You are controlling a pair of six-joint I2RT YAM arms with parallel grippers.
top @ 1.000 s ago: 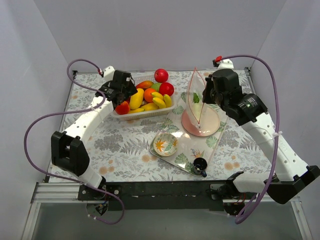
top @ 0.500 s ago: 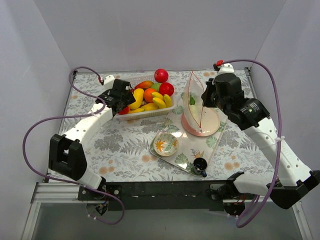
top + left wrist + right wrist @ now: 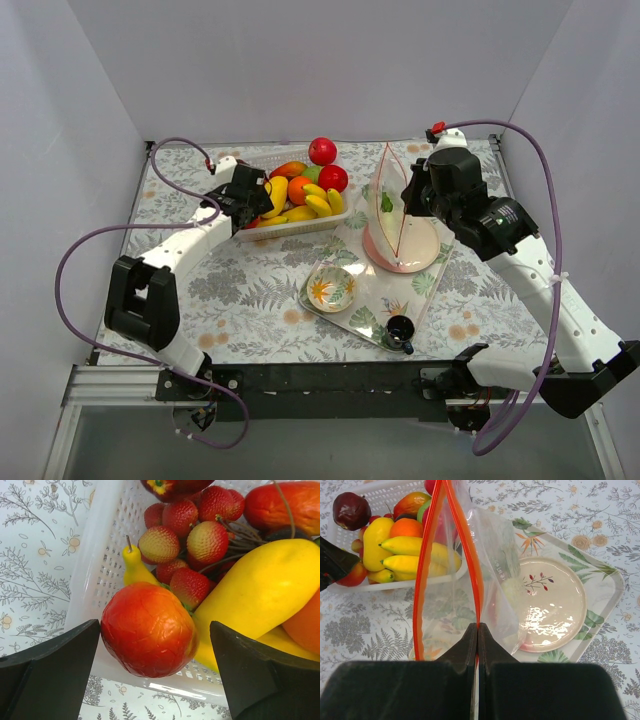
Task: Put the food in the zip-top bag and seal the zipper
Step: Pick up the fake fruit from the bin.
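Note:
The food lies piled in a white slotted basket (image 3: 296, 227): bananas (image 3: 318, 200), red apples (image 3: 322, 151) and other pieces. My left gripper (image 3: 250, 203) is open at the basket's near-left corner. In the left wrist view its jaws stand on either side of a red-orange fruit (image 3: 147, 630), with a gap on the right. A yellow fruit (image 3: 260, 585) lies beside it. My right gripper (image 3: 408, 195) is shut on the zipper (image 3: 427, 570) and holds the clear zip-top bag (image 3: 392, 220) upright, mouth open towards the basket.
A pink plate (image 3: 415, 252) stands under the bag on a clear leaf-patterned tray (image 3: 372, 322). The tray also carries a floral bowl (image 3: 330, 287) and a small dark cup (image 3: 400, 328). Grey walls close the table's back and sides.
My left gripper has come down over the basket's near-left corner and now straddles the red-orange fruit. My right gripper has shifted slightly with the bag, still gripping it.

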